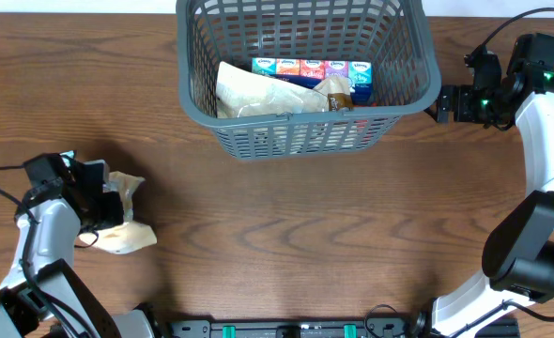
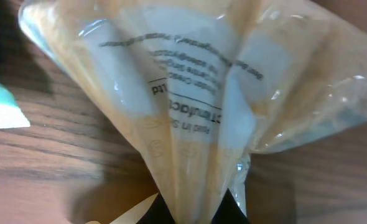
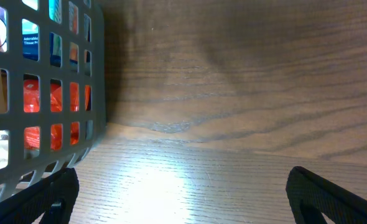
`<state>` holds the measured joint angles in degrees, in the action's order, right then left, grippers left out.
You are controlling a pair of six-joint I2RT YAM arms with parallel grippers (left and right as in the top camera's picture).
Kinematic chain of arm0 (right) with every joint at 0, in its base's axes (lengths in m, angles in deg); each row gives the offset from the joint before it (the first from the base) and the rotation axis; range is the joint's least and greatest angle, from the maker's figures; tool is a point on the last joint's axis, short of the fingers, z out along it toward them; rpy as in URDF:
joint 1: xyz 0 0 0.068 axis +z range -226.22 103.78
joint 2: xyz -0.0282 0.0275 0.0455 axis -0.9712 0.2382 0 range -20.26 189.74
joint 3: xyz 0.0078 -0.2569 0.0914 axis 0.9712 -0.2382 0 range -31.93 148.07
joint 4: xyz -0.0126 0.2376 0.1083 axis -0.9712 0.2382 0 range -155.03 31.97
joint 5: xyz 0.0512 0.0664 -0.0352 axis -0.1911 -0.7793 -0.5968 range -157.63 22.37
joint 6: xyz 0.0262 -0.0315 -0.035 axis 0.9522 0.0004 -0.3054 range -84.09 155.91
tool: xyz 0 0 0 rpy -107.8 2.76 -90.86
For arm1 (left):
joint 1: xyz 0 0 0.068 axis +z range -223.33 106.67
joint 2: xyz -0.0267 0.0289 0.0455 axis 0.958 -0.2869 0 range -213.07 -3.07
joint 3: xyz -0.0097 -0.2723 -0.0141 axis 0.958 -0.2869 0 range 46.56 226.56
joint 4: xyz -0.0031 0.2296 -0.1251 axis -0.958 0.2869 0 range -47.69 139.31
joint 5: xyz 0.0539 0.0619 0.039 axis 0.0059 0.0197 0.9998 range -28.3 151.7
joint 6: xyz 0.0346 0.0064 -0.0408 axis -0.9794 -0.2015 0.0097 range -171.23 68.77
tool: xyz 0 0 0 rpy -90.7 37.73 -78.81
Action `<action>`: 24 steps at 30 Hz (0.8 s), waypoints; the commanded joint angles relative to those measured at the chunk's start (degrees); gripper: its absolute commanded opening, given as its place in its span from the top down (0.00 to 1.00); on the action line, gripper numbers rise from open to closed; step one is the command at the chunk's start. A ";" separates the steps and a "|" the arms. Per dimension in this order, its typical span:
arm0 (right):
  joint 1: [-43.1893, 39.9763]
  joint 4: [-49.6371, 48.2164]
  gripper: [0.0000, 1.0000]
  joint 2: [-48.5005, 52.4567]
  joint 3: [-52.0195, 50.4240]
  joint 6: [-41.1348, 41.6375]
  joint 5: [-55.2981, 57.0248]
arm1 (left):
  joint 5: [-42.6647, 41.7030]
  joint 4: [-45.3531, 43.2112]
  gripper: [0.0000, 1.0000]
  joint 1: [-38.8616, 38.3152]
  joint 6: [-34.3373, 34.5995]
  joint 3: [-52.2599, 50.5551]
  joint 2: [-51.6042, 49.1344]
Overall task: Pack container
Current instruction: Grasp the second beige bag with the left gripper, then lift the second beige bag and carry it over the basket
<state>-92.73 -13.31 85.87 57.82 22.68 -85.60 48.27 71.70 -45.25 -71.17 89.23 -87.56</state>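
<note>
The left gripper (image 2: 199, 214) is pinching the gathered neck of a crinkled clear packet (image 2: 190, 93), jaws closed tight on the film, at the left side of the desk (image 1: 286, 244). The basket (image 1: 305, 119) is sitting well apart from it at the far middle of the desk, already holding a pale bag (image 1: 258, 94) and a row of small colourful packs (image 1: 310, 68). The right gripper (image 1: 443, 103) is hovering just beside the basket's right wall, jaws wide and holding nothing. The risk, as I judge it, is lying in the grip. Only a thin bunch of slippery film is being held, so the packet could be slipping free on the lift, or swinging and catching the near rim on the way in.
</note>
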 commanded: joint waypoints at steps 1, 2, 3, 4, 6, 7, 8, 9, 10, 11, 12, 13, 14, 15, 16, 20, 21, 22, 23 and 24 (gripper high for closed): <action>0.48 -0.11 0.01 -0.15 -0.17 -0.74 0.20 | -4.13 -0.13 0.94 0.02 5.99 3.69 3.76; 0.48 -0.11 0.01 -0.15 -0.17 -0.74 0.20 | -3.93 0.02 0.94 -0.17 7.04 4.22 4.83; 0.48 -0.13 0.01 -0.15 -0.17 -0.74 0.20 | -3.93 0.22 0.94 -0.33 7.61 4.74 5.70; 0.48 -0.11 0.01 -0.15 -0.17 -0.74 0.20 | -3.91 0.48 0.94 -0.59 8.31 5.29 6.58; 0.48 -0.11 0.01 -0.15 -0.17 -0.74 0.20 | -3.89 1.22 0.94 -1.22 9.05 6.69 8.26; 0.48 -0.11 0.01 -0.15 -0.17 -0.74 0.20 | -3.72 1.62 0.94 -1.64 9.86 7.54 9.03; 0.48 -0.11 0.01 -0.15 -0.17 -0.74 0.20 | -3.28 2.19 0.94 -2.10 10.91 8.55 9.68; 0.48 -0.11 0.01 -0.15 -0.17 -0.74 0.20 | -2.54 2.91 0.94 -2.54 11.74 9.57 10.12; 0.48 -0.11 0.01 -0.15 -0.17 -0.74 0.20 | -1.81 4.00 0.94 -3.13 12.59 10.97 10.51; 0.48 -0.11 0.01 -0.15 -0.17 -0.74 0.20 | -1.49 5.03 0.94 -3.80 13.07 12.57 10.71; 0.48 -0.11 0.01 -0.15 -0.17 -0.74 0.20 | -1.44 6.10 0.94 -4.50 13.25 14.12 10.75; 0.48 -0.11 0.01 -0.15 -0.17 -0.74 0.20 | -1.01 7.48 0.94 -5.40 13.46 16.17 10.75; 0.48 -0.11 0.01 -0.15 -0.17 -0.74 0.20 | -0.22 8.46 0.95 -6.21 13.99 18.03 10.75; 0.48 -0.09 0.01 -0.15 -0.17 -0.72 0.17 | 0.72 9.22 0.94 -7.04 14.97 19.98 10.75; 0.48 -0.09 0.01 -0.15 -0.17 -0.74 0.20 | 1.44 9.97 0.94 -7.96 15.80 22.36 10.75; 0.48 -0.09 0.01 -0.15 -0.17 -0.74 0.17 | 2.36 10.58 0.94 -10.80 20.24 31.91 10.75; 0.48 -0.09 0.01 -0.15 -0.17 -0.74 0.17 | 2.36 10.43 0.94 -11.39 21.38 34.47 10.73; 0.48 -0.09 0.01 -0.15 -0.17 -0.74 0.20 | 2.38 10.40 0.94 -11.93 22.51 37.00 10.69; 0.48 -0.09 0.01 -0.15 -0.17 -0.74 0.20 | 2.36 10.43 0.94 -12.39 23.56 39.12 10.54; 0.48 -0.11 0.01 -0.15 -0.17 -0.74 0.17 | 2.34 10.45 0.94 -12.96 24.90 41.53 10.29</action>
<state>-92.73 -13.44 85.87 57.82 22.68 -85.58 50.08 82.67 -57.05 -51.63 124.16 -77.96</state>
